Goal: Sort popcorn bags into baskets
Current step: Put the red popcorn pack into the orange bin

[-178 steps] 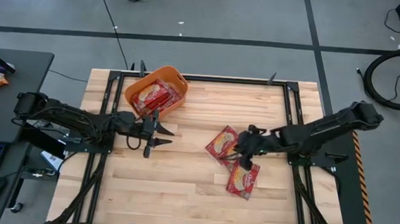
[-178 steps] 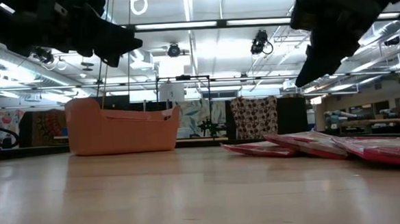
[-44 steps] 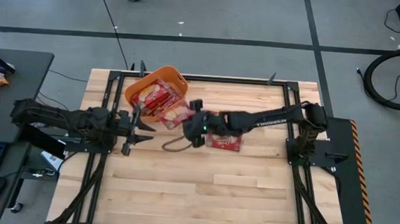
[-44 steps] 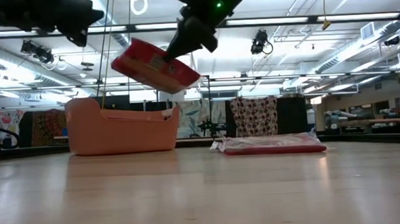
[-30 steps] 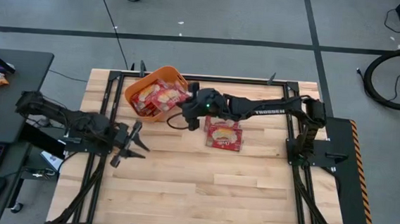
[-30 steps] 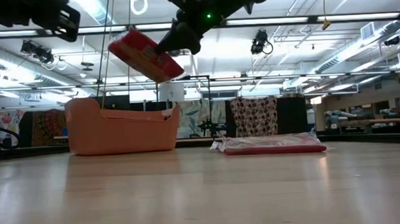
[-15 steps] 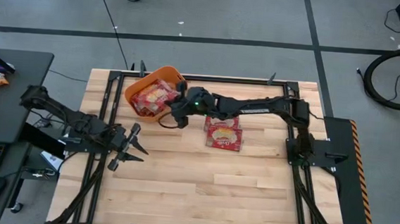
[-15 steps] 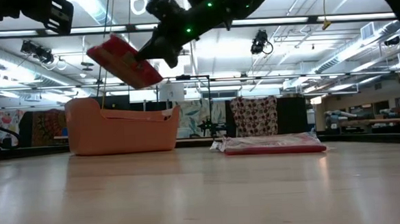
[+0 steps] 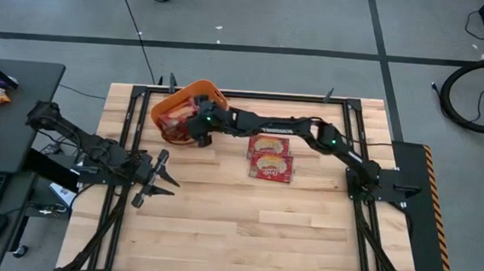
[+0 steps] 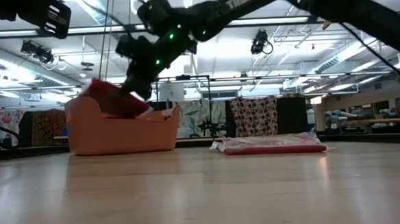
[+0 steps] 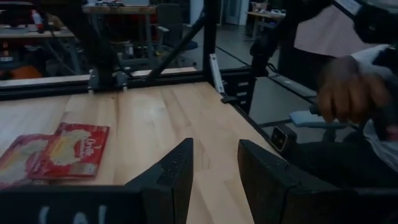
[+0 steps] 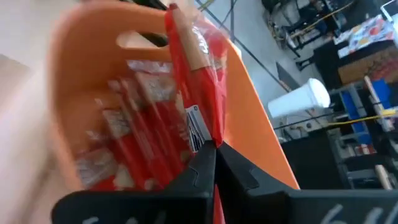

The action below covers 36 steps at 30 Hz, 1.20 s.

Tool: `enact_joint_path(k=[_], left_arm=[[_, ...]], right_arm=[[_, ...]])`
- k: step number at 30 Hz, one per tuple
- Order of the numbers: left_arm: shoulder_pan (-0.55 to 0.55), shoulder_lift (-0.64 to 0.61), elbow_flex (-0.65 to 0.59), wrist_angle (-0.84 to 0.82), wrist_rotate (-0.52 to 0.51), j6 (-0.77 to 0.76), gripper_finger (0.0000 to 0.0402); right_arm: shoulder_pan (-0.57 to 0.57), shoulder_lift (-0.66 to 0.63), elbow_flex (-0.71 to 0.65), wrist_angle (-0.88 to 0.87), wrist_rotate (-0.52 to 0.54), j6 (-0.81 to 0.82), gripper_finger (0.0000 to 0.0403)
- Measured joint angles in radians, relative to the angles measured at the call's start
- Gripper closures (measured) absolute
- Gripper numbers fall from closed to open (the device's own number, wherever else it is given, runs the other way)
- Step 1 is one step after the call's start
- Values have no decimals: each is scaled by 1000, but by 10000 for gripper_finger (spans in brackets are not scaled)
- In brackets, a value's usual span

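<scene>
Right gripper (image 9: 198, 126) reaches over the orange plastic tub-like basket (image 9: 169, 105) at the far-left part of the pale wooden slatted surface (image 9: 236, 220), pinched tight on one edge of a flat glossy red popcorn bag (image 12: 193, 93). In the right wrist view that bag hangs inside the basket mouth, above several more red packets (image 12: 137, 130) already lying in there; exact count inside cannot be told. The low view shows the held bag (image 10: 106, 93) dipping at the basket rim, not yet let go.

Left to do, judging from the high view: two red popcorn bags with cream oval pictures (image 9: 270, 159) lie near the middle of the surface, touching or slightly overlapping each other, well apart from the basket. So most bags look sorted, one is mid-drop, two remain.

Left gripper (image 9: 155, 181) waits near the left edge of the surface, fingers (image 11: 177, 171) parted and holding nothing. The left wrist view also shows a person's hand (image 11: 348, 93) off beyond the surface edge, away from the work.
</scene>
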Motion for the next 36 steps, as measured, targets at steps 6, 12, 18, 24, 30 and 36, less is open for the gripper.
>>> enact_joint_path(k=[6,12,18,24,30,36], left_arm=[[0,0,0,-17,-31,-28,272],[0,0,0,-31,-68,-39,272],[0,0,0,-33,-72,-59,272],[0,0,0,-54,-79,-76,272],[0,0,0,-128,-80,-117,272],[0,1,0,-150,-122,-137,272]], right_arm=[[-7,102,134,-40,-7,-78,387],[-1,97,141,-51,1,-94,338],[11,51,142,-149,190,-41,275],[53,-48,143,-431,265,65,260],[61,-156,143,-745,244,269,261],[48,-208,143,-1056,76,574,262]])
